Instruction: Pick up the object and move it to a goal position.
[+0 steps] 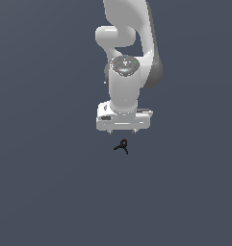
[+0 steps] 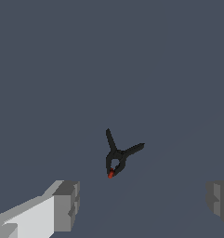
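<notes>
A flat slate-grey surface [image 1: 40, 192] (uniform, unmarked) fills both views.

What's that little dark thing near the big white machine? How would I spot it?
Find the white arm's tool, wide open. Just below it in the exterior view, on the plain grey surface, lies the black clamp. It is tiny, with two splayed prongs and a red tip.

White, glossy Franka arm [image 1: 129, 53] reaching in from the upper edge of the exterior view, folded at a rounded joint, wrist column pointing down. White box-shaped gripper [image 1: 123, 131] hanging just above the tiny black clamp with splayed prongs and a red tip [image 1: 122, 145], not touching it. Grey-padded fingers [image 2: 67, 204] spread wide apart in the wrist view, nothing between them, clamp lying beyond the fingertips.
</notes>
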You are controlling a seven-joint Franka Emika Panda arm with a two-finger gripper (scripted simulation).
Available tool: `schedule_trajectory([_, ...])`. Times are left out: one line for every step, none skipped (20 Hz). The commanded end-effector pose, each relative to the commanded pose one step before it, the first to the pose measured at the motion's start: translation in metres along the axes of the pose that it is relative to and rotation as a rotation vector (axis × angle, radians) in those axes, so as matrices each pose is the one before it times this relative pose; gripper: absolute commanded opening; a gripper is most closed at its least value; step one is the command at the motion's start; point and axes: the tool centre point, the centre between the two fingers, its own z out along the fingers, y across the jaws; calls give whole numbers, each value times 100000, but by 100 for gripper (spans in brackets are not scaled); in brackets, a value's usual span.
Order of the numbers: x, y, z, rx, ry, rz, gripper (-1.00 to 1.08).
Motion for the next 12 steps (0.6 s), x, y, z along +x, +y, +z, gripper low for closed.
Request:
schedule_trajectory([0,1,0,0,0,0,100])
schedule_trajectory([8,-39,-5,65,19,-12,100])
schedule_trajectory([25,-114,-9,175,47,-26,100])
schedule_trajectory([40,-187,-16,295,79,-45,100])
schedule_trajectory([55,-259,-25,422,112,-68,100])
schedule_trajectory([69,-331,-33,535,140,-93,100])
schedule_trajectory([82,-395,-42,637,164,-125,100])
schedule_trajectory([73,-356,-43,577,147,-132,100])
schedule_trajectory([57,-278,-39,448,113,-124,100])
schedule_trajectory([42,-200,-35,327,82,-113,100])
schedule_trajectory([26,-122,-29,202,51,-95,100])
schedule_trajectory([11,-48,-20,83,21,-67,100])
